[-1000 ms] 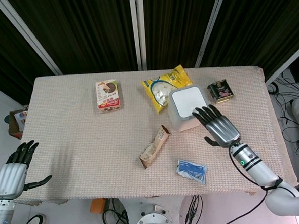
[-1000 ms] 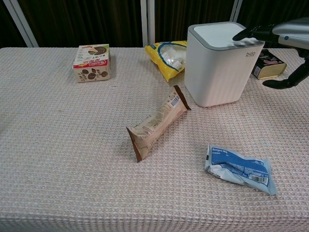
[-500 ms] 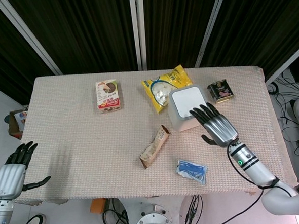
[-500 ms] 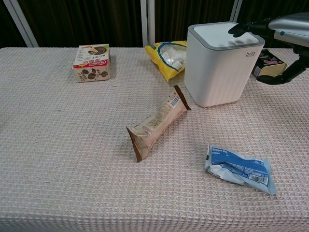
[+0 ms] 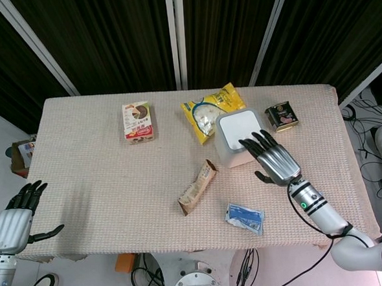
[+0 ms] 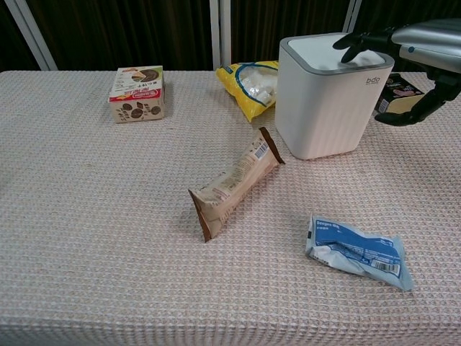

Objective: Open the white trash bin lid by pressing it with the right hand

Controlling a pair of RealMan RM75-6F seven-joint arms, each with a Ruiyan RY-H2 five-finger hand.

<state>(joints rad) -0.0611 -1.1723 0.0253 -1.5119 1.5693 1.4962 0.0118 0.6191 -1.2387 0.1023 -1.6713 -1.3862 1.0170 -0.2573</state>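
The tabletop [image 5: 96, 181], under its woven pinkish cloth, carried everything within the right hand's reach. The white trash bin [image 6: 324, 108] stood directly beneath and just ahead of the right hand [image 5: 274, 158], its grey-rimmed lid [image 6: 328, 52] flat and not yet sprung.

Over the last second the right hand had crept forward across the lid: its dark fingertips [image 6: 351, 40], first at the lid's near edge, then lay well onto the white top, fingers spread and extended, holding nothing. In the chest view they seemed to touch the lid or sit a hair above it (I could not tell which). The thumb hung down beside the bin's right wall. That advance suggested the press was imminent or just starting, since the lid showed no tilt.

Beyond the hand, past the bin, lay a yellow snack bag [image 5: 211, 109], and to the hand's right a small dark tin [image 5: 281, 117]. To its left on the cloth lay a brown wrapped bar [image 5: 198, 186]; nearer the robot than the hand lay a blue-and-white packet [image 5: 244, 218]. A cookie box [image 5: 138, 121] sat far off to the left.

The left hand [image 5: 14, 218] hovered off the tabletop's corner, fingers loosely apart and empty, barely shifted.
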